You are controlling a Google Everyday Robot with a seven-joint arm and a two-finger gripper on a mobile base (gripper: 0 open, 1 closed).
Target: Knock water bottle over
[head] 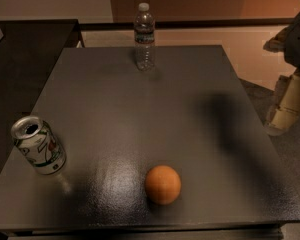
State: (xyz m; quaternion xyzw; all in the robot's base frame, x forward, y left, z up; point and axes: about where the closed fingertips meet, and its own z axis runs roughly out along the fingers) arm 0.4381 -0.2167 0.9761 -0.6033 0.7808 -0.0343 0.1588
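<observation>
The water bottle (144,36) is a small clear ribbed bottle with a white cap and a thin dark label band. It stands upright near the far edge of the dark grey table (140,109), about mid-width. My gripper (282,111) hangs at the right side of the view, beyond the table's right edge and well to the right of the bottle, not touching it. Its shadow falls on the right part of the tabletop.
A green-and-white soda can (38,145) stands opened near the table's left front. An orange (163,184) lies near the front middle. A second dark table (25,59) adjoins on the left. A wall and light floor lie behind.
</observation>
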